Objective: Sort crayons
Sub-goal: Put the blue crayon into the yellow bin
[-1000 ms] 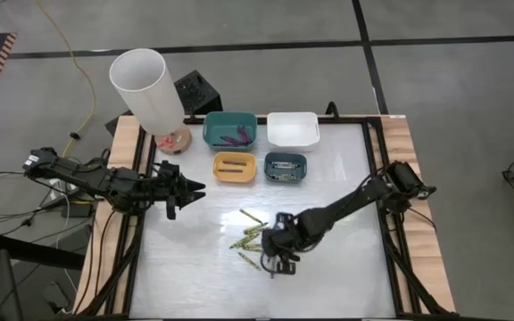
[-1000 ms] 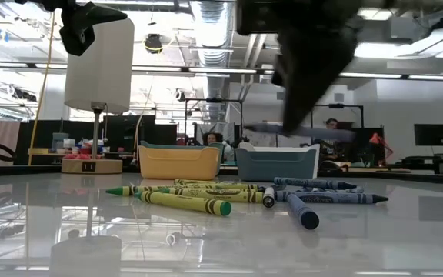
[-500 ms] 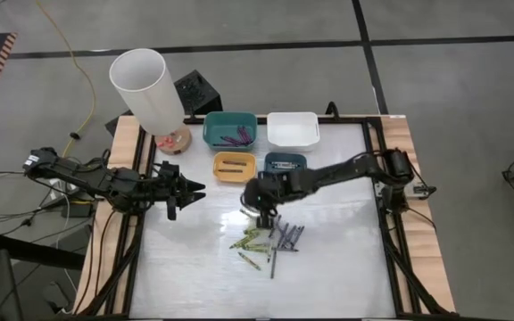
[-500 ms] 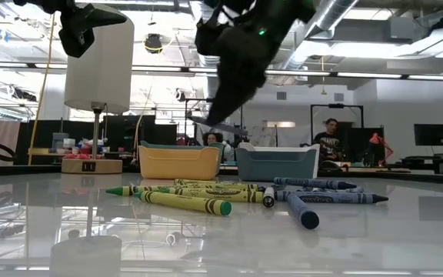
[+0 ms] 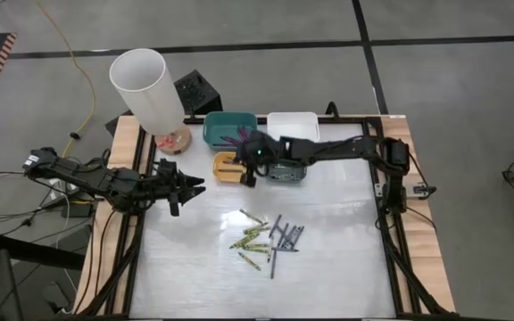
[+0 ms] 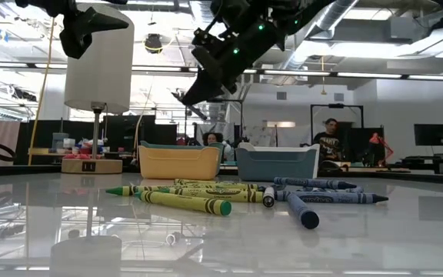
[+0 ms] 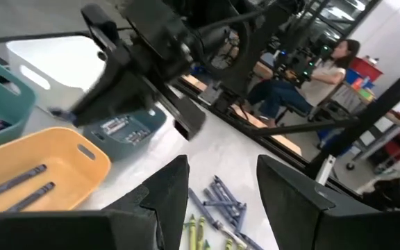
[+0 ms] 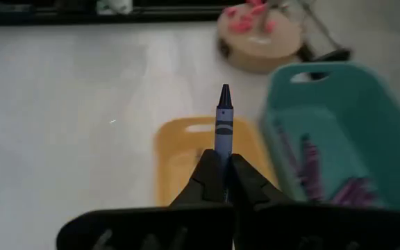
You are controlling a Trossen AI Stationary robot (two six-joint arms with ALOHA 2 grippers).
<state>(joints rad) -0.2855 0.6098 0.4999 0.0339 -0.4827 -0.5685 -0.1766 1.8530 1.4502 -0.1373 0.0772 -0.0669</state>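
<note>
The right gripper (image 5: 247, 169) is up over the small yellow-orange plastic bin (image 5: 233, 167), fingers pinched tight on a single blue crayon (image 8: 224, 128) whose tip sticks out past the fingertips. Just beyond that bin is the teal plastic bin (image 5: 229, 130) with a few purple crayons (image 8: 310, 156) lying inside it. The yellow bin has a couple of dark crayons in it too. To its right is a small slate-blue bin (image 5: 286, 168), and the white rectangular bin (image 5: 293, 130) sits at the far side.

The rest of the loose crayons (image 5: 266, 237) are scattered on the shiny white tabletop (image 5: 194, 259) nearer the middle, yellow-green ones to the left, blue and grey ones to the right.

The left gripper (image 5: 194, 186) hovers over the table's left edge with fingers spread, holding nothing. A tall white cylinder lamp (image 5: 145, 89) stands at the far left corner.
</note>
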